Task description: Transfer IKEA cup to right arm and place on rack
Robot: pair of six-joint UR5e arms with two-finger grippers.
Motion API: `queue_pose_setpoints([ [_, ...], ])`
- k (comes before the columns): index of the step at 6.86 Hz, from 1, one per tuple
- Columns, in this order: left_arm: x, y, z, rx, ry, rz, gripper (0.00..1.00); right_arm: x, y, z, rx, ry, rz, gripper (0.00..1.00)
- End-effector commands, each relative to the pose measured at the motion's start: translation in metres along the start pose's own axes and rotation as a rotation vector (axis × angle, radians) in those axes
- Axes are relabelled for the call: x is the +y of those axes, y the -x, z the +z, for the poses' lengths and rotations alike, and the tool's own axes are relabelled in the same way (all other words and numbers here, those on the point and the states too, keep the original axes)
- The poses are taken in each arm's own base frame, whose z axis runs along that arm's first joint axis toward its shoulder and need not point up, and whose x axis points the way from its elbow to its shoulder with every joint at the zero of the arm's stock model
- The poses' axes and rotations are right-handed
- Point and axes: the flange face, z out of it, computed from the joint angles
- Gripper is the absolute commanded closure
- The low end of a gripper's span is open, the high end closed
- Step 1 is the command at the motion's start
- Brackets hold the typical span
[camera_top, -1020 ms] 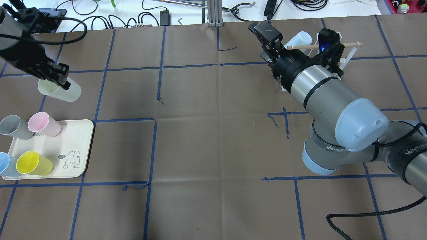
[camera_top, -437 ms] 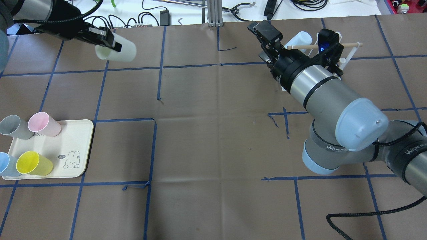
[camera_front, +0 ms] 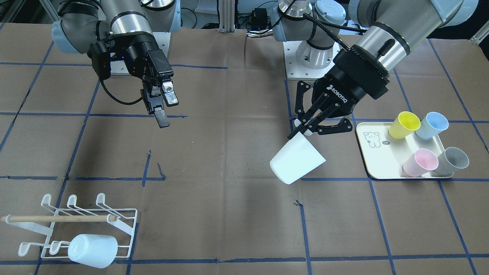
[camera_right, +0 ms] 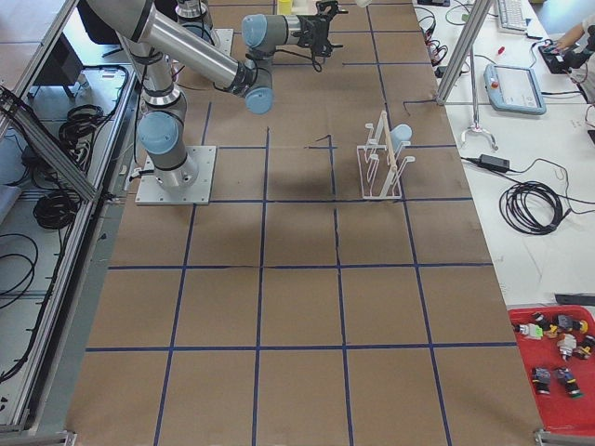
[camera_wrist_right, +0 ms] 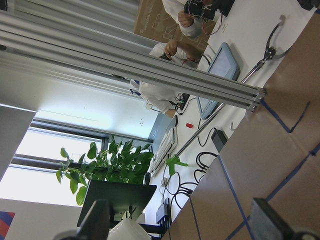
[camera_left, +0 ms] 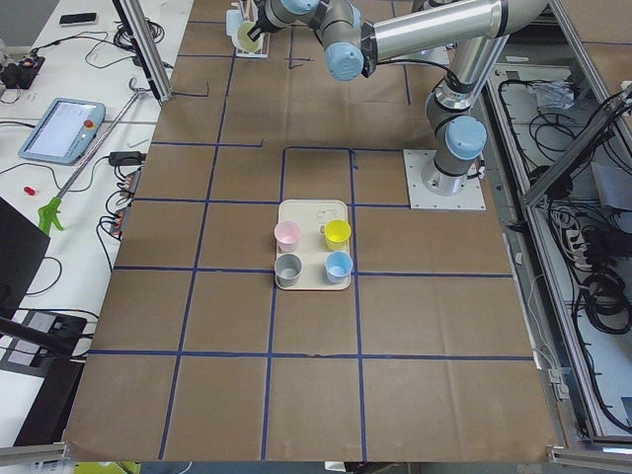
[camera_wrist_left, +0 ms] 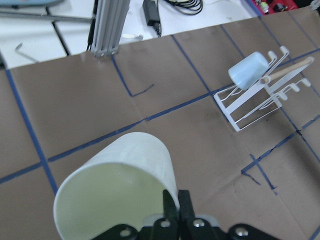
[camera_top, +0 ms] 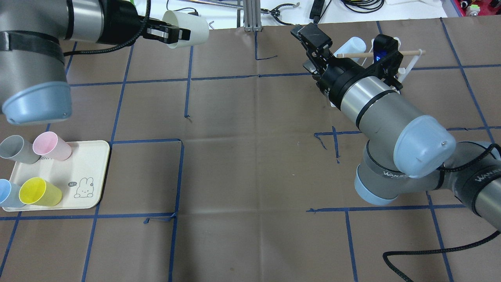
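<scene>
The left pincer (camera_front: 301,131) clamps the white cup (camera_front: 297,161) by its rim, tilted above the counter (camera_front: 229,149); the right pincer (camera_front: 165,107) hangs spread and empty, well apart from the rack (camera_front: 76,219).

Cup (camera_front: 298,158): smooth matt cream plastic. Rack (camera_front: 133,229): glossy white coated wire, bare light wood dowel (camera_front: 57,219). Table (camera_front: 229,160) cover: matt creased brown paper, blue tape lines (camera_front: 344,178). Tray (camera_front: 382,160): smooth, matt.
</scene>
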Motion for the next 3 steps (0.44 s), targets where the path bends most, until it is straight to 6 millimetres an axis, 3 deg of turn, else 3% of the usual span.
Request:
queue_pose_setpoints([
  [1, 0.036, -0.026, 0.029, -0.015, -0.086, 0.122, 1.00, 0.001, -0.001, 0.000, 0.003, 0.001, 0.079, 0.00],
  [3, 0.074, -0.041, 0.045, -0.036, -0.150, 0.172, 1.00, 0.003, -0.004, -0.001, 0.012, 0.005, 0.135, 0.00],
])
